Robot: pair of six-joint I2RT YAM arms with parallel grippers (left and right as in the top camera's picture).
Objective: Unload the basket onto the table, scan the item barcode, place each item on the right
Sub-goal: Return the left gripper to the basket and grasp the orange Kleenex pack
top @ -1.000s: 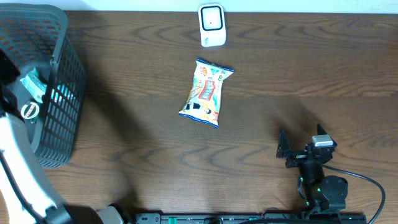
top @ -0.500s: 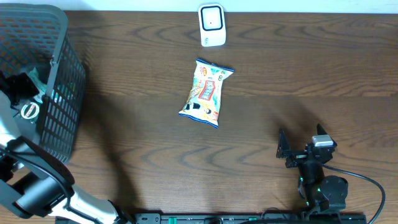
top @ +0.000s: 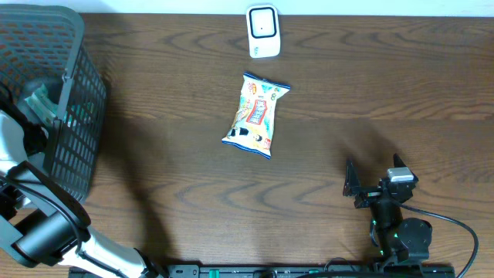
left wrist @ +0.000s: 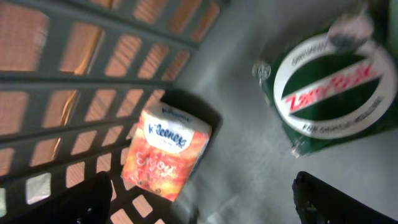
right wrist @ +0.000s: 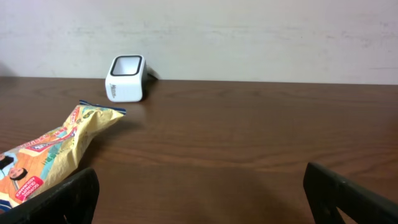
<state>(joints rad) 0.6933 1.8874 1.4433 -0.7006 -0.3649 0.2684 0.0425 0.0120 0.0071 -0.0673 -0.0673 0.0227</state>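
table (top: 401, 85): brown wood | basket (top: 77, 131): dark grey mesh, left end

- The dark brown wooden table top (top: 193, 193) filled nearly the whole overhead view, and its wavy grain ran from left to right.
- A narrow pale strip (top: 386, 6) bordered the far edge of the table top in the overhead view.
- In the right wrist view, a plain off-white wall (right wrist: 261, 37) stood directly behind that far edge; its surface was matt and faintly mottled.
- The wall met the table top along a straight horizontal line.
- The lighting was even and diffuse, and the wood carried a dull sheen in the right wrist view.
- Soft-edged darker patches lay on the wood at lower left and right of centre in the overhead view.
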